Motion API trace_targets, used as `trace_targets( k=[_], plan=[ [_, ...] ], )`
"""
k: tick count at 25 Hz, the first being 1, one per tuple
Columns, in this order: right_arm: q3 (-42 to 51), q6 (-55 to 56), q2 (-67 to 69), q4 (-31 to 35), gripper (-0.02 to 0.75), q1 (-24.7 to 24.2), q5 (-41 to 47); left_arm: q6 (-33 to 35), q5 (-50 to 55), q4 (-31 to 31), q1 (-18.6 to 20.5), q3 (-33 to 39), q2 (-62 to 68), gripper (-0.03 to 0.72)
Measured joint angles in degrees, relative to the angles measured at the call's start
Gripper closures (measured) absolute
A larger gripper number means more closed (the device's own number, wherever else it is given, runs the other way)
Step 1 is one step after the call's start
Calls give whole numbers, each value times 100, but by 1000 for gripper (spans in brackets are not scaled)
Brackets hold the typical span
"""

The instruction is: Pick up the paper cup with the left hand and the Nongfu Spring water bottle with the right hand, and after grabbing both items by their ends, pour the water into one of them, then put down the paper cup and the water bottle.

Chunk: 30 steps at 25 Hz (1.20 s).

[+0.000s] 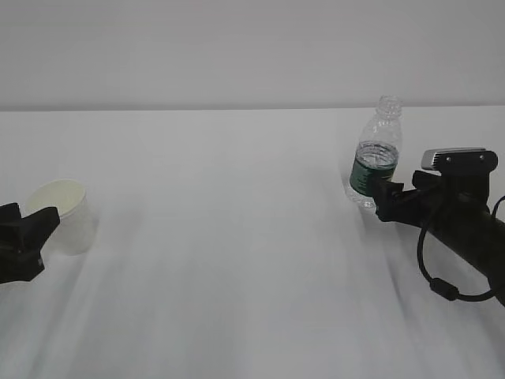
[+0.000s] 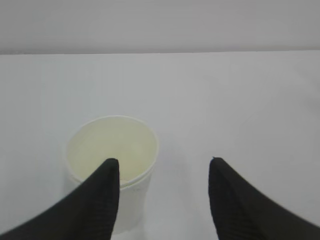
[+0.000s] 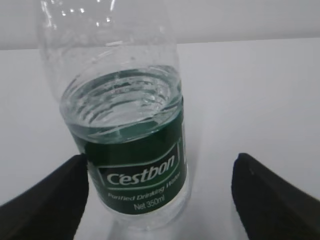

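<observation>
Left wrist view is showing the left hand (image 2: 164, 197) with jaws standing apart, not gripping; the paper cup (image 2: 112, 165) is standing upright on the white table (image 2: 225, 100), just behind the left finger. The right hand (image 3: 160, 195) is opening wide, and the water bottle (image 3: 130, 145) is standing upright beside its left finger, half full of water (image 3: 120, 102).

Your layout: paper cup (image 1: 61, 215) upright on the table (image 1: 237, 260) far left, left hand (image 1: 24, 237) just before it. Water bottle (image 1: 375, 154) upright far right, right hand (image 1: 390, 197) at its base. Cup and bottle well apart.
</observation>
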Motion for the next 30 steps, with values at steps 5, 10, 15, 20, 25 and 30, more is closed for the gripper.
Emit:
trace_targets(
  k=[5,10,15,20,25,30],
  plan=[
    [-91,0,77,0,69,0,0,0,0,-116,0,0,0,281],
    [-239,0,80,-75,71,0,0,0,-9,-185,0,0,0,281],
    [-386,77,90,-189,75,8,0,0,-9,-194,0,0,0,281],
    [-510,238,305,-228,78,8,0,0,-9,-198,0,0,0,281],
    [-593,286,490,-241,78,8,0,0,-9,-198,0,0,0,281],
    [-789,303,549,-506,78,8,-3,0,-13,-207,0,0,0,281]
  ],
)
